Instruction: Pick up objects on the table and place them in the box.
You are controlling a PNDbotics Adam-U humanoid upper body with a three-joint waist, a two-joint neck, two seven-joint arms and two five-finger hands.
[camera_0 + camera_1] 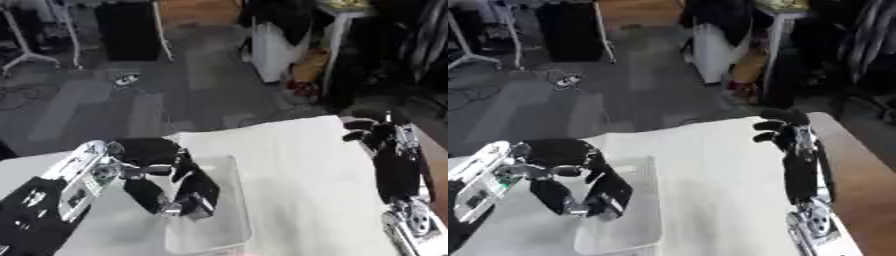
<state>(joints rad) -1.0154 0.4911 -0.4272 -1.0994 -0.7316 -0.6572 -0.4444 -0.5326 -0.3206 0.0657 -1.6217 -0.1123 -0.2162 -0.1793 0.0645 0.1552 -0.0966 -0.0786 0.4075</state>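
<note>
A clear plastic box (229, 200) stands on the white-covered table (297, 165), left of centre. My left hand (162, 167) reaches in from the left and hangs over the box's left side, with its fingers and thumb curled down and meeting at the tips. Between those tips sits a mostly black, box-shaped object (198, 205), just above the inside of the box. My right hand (800, 165) rests at the table's right edge, fingers up and relaxed, holding nothing. I see no other loose objects on the cloth.
The white cloth stretches bare between the box and my right hand. A brown table edge (859, 175) shows on the right. Beyond the far edge is grey floor with cables, a black cabinet (131, 30) and white furniture (276, 47).
</note>
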